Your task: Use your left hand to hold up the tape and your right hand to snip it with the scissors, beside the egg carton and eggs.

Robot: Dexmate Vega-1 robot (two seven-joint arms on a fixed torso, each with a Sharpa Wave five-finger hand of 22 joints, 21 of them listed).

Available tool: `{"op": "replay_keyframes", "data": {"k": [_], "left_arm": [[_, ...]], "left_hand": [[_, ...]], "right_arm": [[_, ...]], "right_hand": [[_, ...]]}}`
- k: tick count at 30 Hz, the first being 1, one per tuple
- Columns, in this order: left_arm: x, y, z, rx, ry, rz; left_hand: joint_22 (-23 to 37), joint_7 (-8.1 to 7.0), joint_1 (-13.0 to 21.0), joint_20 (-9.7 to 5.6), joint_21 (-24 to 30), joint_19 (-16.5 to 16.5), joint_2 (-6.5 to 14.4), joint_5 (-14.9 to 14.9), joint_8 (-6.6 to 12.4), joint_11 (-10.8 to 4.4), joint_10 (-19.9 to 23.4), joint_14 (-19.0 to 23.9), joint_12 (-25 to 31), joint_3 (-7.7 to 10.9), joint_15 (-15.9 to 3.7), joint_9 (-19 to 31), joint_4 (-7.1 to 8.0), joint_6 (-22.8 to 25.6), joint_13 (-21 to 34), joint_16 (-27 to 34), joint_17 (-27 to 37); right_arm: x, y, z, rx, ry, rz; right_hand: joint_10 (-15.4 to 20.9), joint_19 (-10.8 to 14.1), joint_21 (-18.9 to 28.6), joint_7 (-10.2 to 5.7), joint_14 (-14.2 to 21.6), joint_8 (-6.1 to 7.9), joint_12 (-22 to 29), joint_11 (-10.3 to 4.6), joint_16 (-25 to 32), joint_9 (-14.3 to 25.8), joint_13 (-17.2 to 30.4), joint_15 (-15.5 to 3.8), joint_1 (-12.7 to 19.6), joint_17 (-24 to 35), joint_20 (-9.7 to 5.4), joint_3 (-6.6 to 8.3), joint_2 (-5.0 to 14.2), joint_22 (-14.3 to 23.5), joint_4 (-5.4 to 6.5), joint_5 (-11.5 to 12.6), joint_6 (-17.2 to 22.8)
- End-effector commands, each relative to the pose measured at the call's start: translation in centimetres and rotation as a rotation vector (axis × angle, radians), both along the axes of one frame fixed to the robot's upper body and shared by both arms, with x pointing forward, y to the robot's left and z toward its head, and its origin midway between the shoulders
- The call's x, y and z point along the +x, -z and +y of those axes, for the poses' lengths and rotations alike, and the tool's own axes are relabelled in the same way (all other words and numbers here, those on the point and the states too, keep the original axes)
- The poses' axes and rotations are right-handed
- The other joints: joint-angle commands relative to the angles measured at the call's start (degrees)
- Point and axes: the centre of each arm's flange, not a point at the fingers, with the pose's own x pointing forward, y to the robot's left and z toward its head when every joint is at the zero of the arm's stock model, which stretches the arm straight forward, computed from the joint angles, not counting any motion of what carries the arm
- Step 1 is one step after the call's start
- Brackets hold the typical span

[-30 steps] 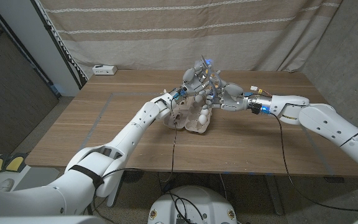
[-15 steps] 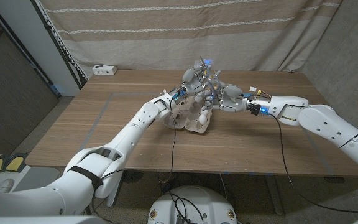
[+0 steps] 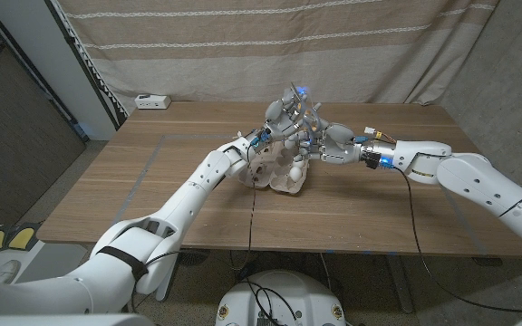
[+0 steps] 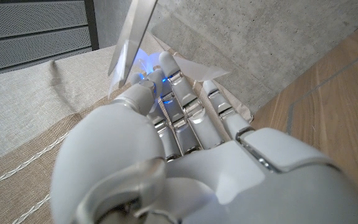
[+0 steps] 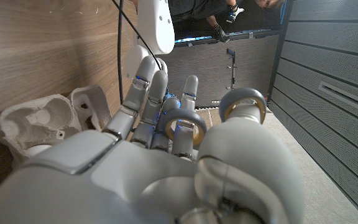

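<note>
1. We see the left robot hand (image 3: 282, 115) raised above the egg carton (image 3: 279, 172), fingers closed round a strip of clear tape (image 4: 194, 67). In the left wrist view the strip stands up past the fingertips, so we judge it is held high to give the blades free room.
2. The right robot hand (image 3: 332, 142) comes in from the other side, just beside the left one. Its fingers pass through the grey loops of the scissors (image 5: 244, 102), so it is gripping them. A blade (image 4: 129, 37) lies close to the tape in the left wrist view; we cannot tell whether it touches.
3. We judge the cut is being lined up or is under way; the tape looks uncut, though the head view is too small to be sure.
4. The carton sits open near the middle of the wooden bench (image 3: 152, 190), with at least one egg (image 3: 295, 171) in it, directly below the two hands.
5. Behind the bench hangs a striped beige curtain (image 3: 243, 45); a small white box (image 3: 151, 101) lies at the far left edge.
</note>
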Motion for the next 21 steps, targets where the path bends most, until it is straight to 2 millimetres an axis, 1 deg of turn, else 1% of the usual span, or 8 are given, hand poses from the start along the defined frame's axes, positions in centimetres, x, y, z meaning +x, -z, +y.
{"op": "replay_keyframes", "data": {"k": [1,4,7,9,10,13,16,21], "left_arm": [[-0.41,0.2,-0.01,-0.002,-0.003,-0.002],[-0.47,0.19,-0.03,-0.004,-0.004,-0.004],[-0.49,0.22,-0.04,-0.007,-0.006,-0.003],[-0.49,0.27,-0.04,-0.006,-0.008,-0.002],[-0.48,0.29,-0.04,-0.008,-0.007,-0.001],[-0.49,0.32,-0.08,-0.009,-0.005,-0.001],[-0.48,0.33,-0.14,-0.01,-0.004,-0.001],[-0.45,0.35,-0.18,-0.008,-0.001,-0.001]], "left_hand": [[0.07,0.19,-0.12,-7.92,0.38,-0.04,0.39,0.37,0.49,-1.01,1.33,0.64,4.51,0.39,-0.01,0.21,0.04,0.37,21.93,0.3,0.28],[0.07,0.25,-0.13,-7.92,0.41,-0.06,0.39,0.37,0.56,-1.03,1.25,0.64,4.53,0.41,-0.01,0.08,0.05,0.59,21.96,0.29,0.27],[0.07,0.22,-0.14,-7.91,0.43,-0.07,0.39,0.37,0.57,-1.02,1.19,0.64,4.47,0.42,-0.01,0.12,0.05,0.44,21.87,0.29,0.27],[0.07,0.26,-0.15,-7.91,0.44,-0.08,0.39,0.37,0.56,-1.02,1.32,0.66,4.62,0.43,-0.01,0.08,0.06,0.4,22.0,0.3,0.28],[0.06,0.34,-0.16,-7.91,0.46,-0.09,0.4,0.37,0.56,-1.02,1.16,0.69,4.47,0.44,0.0,0.01,0.07,0.41,21.84,0.31,0.28],[0.06,0.15,-0.17,-7.92,0.48,-0.12,0.38,0.36,0.71,-1.01,1.25,0.72,4.56,0.45,-0.01,0.14,0.05,0.4,21.86,0.31,0.29],[0.06,0.24,-0.17,-7.92,0.51,-0.13,0.38,0.37,0.77,-1.02,1.23,0.73,4.55,0.47,-0.01,0.07,0.06,0.53,21.82,0.31,0.29],[0.06,0.42,-0.18,-7.92,0.54,-0.15,0.37,0.36,0.74,-1.01,1.3,0.72,4.62,0.49,0.0,-0.24,0.05,0.75,21.82,0.29,0.28]], "right_arm": [[-0.43,0.16,-0.15,0.002,0.002,-0.003],[-0.46,0.19,-0.19,-0.001,0.002,-0.003],[-0.49,0.22,-0.22,-0.002,0.0,-0.002],[-0.49,0.22,-0.22,-0.001,-0.002,0.007],[-0.49,0.21,-0.21,-0.005,-0.004,0.0],[-0.48,0.22,-0.18,-0.01,-0.005,-0.001],[-0.44,0.23,-0.13,-0.012,-0.002,0.004],[-0.44,0.12,-0.1,-0.014,0.007,0.0]], "right_hand": [[1.65,0.39,-0.1,2.0,0.22,-0.04,-0.18,-0.88,0.51,0.14,-0.45,-3.75,0.63,-0.01,-0.21,0.31,0.19,0.14,0.11,-0.12,-1.35],[1.71,0.46,-0.11,1.94,0.17,-0.07,-0.2,-0.89,0.62,0.16,-0.49,-3.75,0.99,0.01,-0.27,0.51,0.33,0.14,-0.05,-0.12,-1.26],[1.99,0.48,-0.14,1.86,0.37,-0.18,-0.82,-1.21,0.62,0.2,-1.55,-3.71,2.41,-0.24,-0.21,1.75,2.03,0.18,-0.4,0.01,-1.17],[2.17,0.39,-0.08,1.77,0.42,-0.24,-0.96,-1.43,0.77,0.22,-2.07,-4.15,5.22,-0.37,-0.38,4.19,4.27,0.28,-1.15,0.09,-0.76],[2.2,0.37,-0.09,1.74,0.38,-0.25,-0.95,-1.45,0.76,0.23,-2.09,-4.22,5.31,-0.4,-0.38,4.27,4.3,0.28,-1.17,0.08,-0.75],[2.23,-0.23,0.07,1.37,0.22,-0.49,-0.81,-2.12,0.88,0.26,-2.42,-4.61,9.09,-0.63,-0.74,8.18,5.35,0.48,-1.69,-0.27,-0.53],[2.02,-0.99,0.28,0.92,-0.15,-0.62,-1.02,-2.65,0.97,0.38,-3.03,-5.28,11.84,-0.48,-1.2,11.52,5.88,0.7,-1.68,-0.74,-0.38],[2.52,-2.02,1.2,-0.06,0.08,-0.95,-0.87,-4.06,1.2,0.34,-3.88,-6.37,15.19,-0.7,-1.66,16.84,5.64,1.08,-0.41,-2.53,0.34]]}}
